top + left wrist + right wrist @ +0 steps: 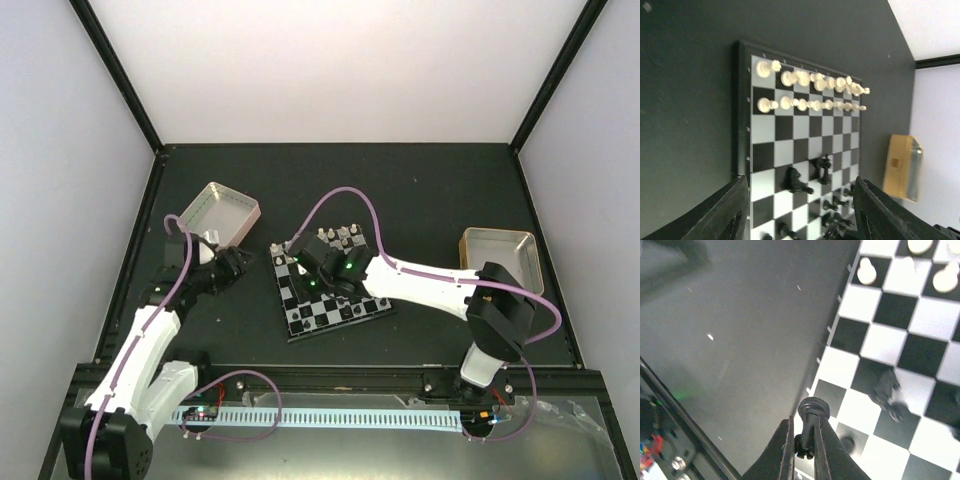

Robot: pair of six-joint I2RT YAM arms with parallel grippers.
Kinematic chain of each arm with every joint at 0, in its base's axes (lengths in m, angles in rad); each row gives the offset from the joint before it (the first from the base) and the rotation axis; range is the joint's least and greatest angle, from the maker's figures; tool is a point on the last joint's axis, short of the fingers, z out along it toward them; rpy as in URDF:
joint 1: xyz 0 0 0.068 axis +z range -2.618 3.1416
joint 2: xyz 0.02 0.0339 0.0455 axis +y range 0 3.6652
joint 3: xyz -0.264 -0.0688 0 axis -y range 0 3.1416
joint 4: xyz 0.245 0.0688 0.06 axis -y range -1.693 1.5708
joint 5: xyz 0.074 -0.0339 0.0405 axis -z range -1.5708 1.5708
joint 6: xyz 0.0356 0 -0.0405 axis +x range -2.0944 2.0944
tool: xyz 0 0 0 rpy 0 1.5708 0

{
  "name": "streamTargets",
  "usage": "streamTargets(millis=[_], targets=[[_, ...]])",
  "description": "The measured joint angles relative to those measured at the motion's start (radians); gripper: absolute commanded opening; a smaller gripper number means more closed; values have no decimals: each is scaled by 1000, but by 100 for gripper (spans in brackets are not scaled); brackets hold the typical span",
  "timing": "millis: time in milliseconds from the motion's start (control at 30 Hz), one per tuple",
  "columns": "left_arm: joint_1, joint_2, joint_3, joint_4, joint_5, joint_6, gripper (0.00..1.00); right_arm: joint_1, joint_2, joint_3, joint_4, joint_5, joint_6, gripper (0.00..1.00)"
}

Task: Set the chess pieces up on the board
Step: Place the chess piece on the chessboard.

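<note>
The board (340, 312) lies mid-table, slightly skewed. Its two far rows hold white chess pieces (810, 92), and several black pieces (799, 181) stand toward the near side. The right gripper (803, 440) is clamped on a black pawn (813, 411) at the board's left edge. The left gripper (801, 190), left of the board, has its fingers apart, holding nothing.

Black-and-silver checked board (790, 131), cream pieces (810, 104), black pieces (797, 181).
</note>
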Motion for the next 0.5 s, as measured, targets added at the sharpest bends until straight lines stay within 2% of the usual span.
streamTargets(millis=[167,300,500], targets=[[0,-53,68,-80,-135,197,61,21,3,17,-161,10,-51,1],[0,-118,92,-89,-201,317,63,63,47,93,-261,17,-83,1],[0,-170,84,-80,-256,394,63,144,179,230,-361,30,-110,1]])
